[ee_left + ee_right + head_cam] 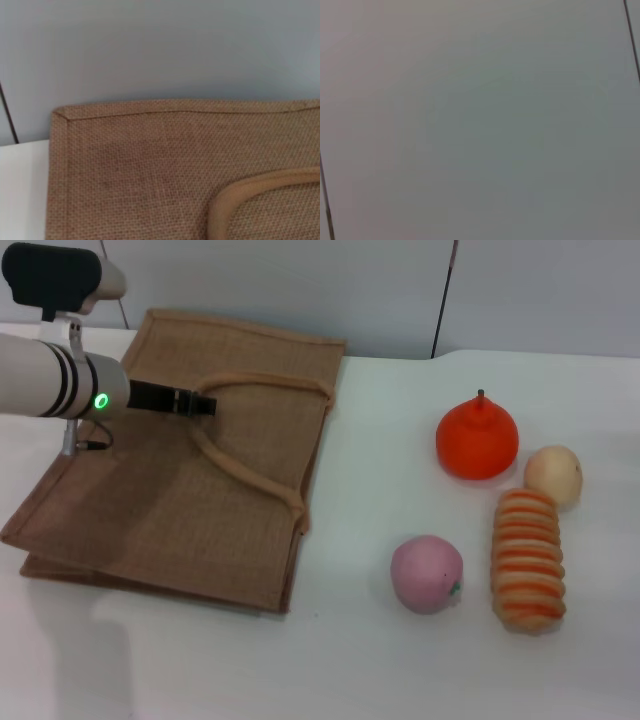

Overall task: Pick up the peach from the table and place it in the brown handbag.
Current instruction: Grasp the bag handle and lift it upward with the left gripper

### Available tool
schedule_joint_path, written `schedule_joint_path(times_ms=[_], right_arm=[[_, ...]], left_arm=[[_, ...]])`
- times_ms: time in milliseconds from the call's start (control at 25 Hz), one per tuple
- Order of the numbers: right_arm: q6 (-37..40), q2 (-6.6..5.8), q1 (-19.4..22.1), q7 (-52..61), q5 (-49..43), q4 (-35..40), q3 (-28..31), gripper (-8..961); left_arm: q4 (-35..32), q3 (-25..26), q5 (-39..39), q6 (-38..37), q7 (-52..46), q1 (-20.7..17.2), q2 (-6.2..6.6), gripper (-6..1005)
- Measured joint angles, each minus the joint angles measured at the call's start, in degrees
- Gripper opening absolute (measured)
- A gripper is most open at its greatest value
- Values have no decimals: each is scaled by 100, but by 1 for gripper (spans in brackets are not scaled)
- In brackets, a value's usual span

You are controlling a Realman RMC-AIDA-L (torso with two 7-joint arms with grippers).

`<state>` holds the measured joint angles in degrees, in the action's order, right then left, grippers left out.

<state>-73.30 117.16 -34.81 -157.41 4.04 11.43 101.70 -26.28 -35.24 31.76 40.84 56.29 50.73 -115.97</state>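
Note:
The pink peach (427, 573) lies on the white table, right of centre and near the front. The brown handbag (170, 500) lies flat on the left side of the table with its looped handles (262, 482) on top. My left gripper (207, 403) reaches in from the left over the bag, and its dark fingers are part open beside the upper handle where the loop bends. The left wrist view shows the bag's weave (150, 170) and a piece of handle (260, 187). My right gripper is out of view; its wrist view shows only a plain wall.
A bright orange stemmed fruit (477, 437), a small pale beige fruit (553, 474) and an orange-striped oblong piece (527, 558) lie to the right of the peach. A bare strip of table (350, 490) separates the bag from the fruits. A wall stands behind the table.

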Motion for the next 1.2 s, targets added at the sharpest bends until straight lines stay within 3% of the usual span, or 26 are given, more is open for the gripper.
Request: schedule_joint_path(times_ms=[360, 720, 920, 1200], right_arm=[[0, 0, 0, 0, 0, 0, 4, 834], [0, 0, 0, 0, 0, 0, -6, 834], [0, 0, 0, 0, -6, 0, -20, 834], [0, 0, 0, 0, -12, 0, -21, 833]], left_arm=[[119, 0, -3, -28, 130, 44, 10, 653], [123, 0, -3, -33, 137, 43, 18, 420], [123, 0, -3, -32, 125, 40, 13, 220], [123, 41, 82, -163, 97, 5, -1, 150]])
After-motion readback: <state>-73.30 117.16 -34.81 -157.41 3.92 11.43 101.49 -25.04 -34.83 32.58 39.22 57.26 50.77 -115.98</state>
